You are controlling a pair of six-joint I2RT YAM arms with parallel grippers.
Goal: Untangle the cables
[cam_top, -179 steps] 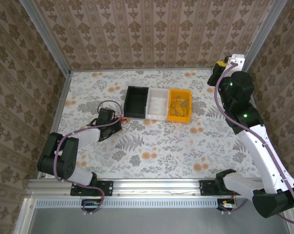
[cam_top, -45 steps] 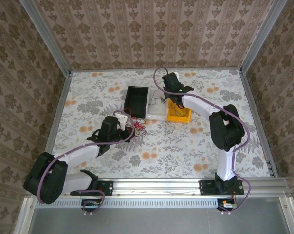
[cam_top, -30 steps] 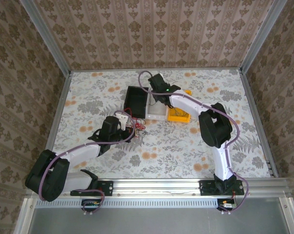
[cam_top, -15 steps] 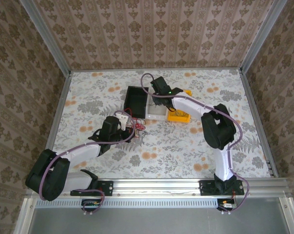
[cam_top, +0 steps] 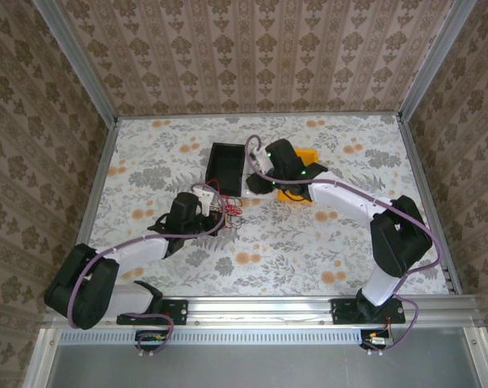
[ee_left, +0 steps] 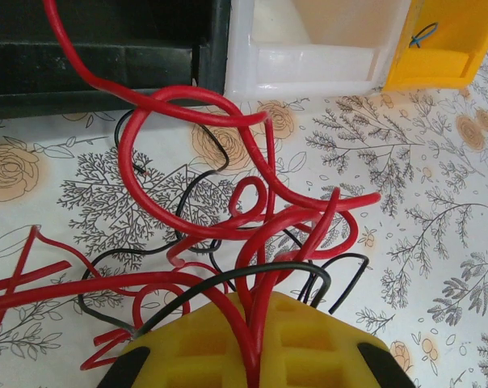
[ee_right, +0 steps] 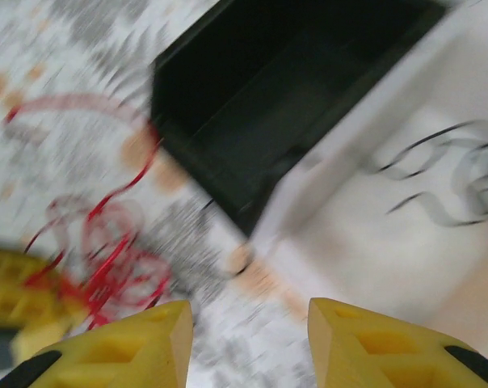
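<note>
Smeared by blur at the right wrist: thin dark strands in the white plastic bin (ee_right: pixel 373 202), hard to make out. Parted and holding nothing, the right tool (ee_right: pixel 248 339), near the black plastic bin (ee_right: pixel 284 97). Clamped shut in the left tool (ee_left: pixel 256 327): the tangle of thin red and black cables (ee_left: pixel 244 218), sprawled on the floral-printed surface (cam_top: pixel 309 250) just before the bins. Cut off at frame edge, the yellow plastic bin (ee_left: pixel 438 48). All round, brown patterned wallpaper (cam_top: pixel 252 56)
</note>
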